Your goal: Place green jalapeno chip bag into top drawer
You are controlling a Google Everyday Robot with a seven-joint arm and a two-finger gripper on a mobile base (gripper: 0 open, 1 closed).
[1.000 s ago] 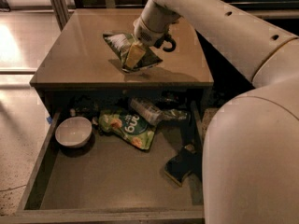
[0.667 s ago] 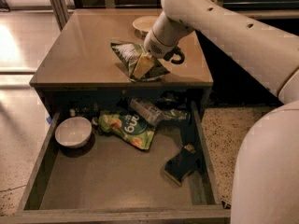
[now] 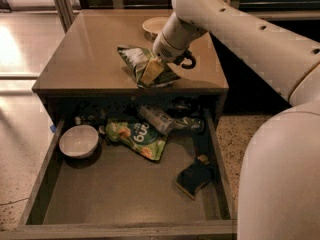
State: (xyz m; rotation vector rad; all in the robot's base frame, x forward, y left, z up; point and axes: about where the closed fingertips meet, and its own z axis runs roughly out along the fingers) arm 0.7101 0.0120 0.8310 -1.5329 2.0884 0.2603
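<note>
Evidently the gripper (image 3: 152, 70) was clamped on the green jalapeno chip bag (image 3: 131, 58) at the table's (image 3: 85, 59) front edge (just above the open top drawer (image 3: 115, 189)), presumably ready to lower it in.

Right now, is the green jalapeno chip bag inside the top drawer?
No, out. The green jalapeno chip bag lies on the tabletop, the gripper at it; the top drawer below stands open.

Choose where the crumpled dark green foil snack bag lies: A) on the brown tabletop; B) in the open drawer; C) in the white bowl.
A: the crumpled dark green foil snack bag rests on the brown tabletop, with the pincer down on it, above the open grey-green drawer.
</note>
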